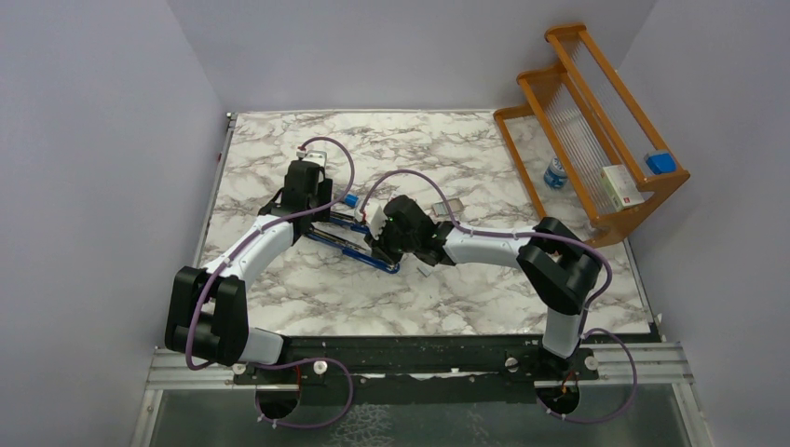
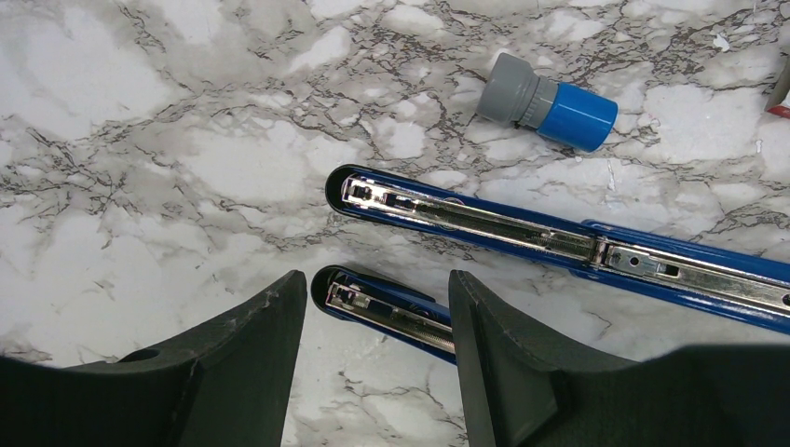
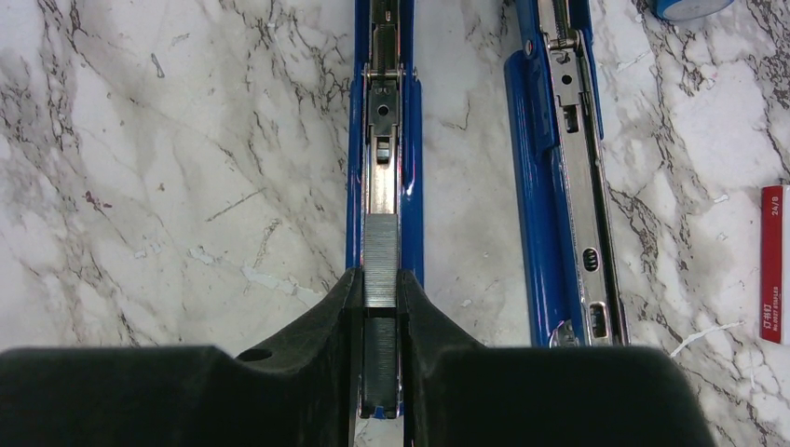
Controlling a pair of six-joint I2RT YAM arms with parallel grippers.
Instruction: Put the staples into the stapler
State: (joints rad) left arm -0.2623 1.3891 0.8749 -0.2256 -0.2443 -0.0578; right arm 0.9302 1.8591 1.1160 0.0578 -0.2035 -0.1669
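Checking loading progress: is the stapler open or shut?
Open. The stapler lies spread apart, its two blue halves end to end with their metal tracks facing up.

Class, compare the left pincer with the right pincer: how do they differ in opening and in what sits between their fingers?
The left pincer stands wide open; the right pincer is nearly closed. The left pincer straddles the tip of one stapler arm without gripping it; the right pincer pinches a staple strip over the stapler's open channel. Both are black and work at the opened blue stapler.
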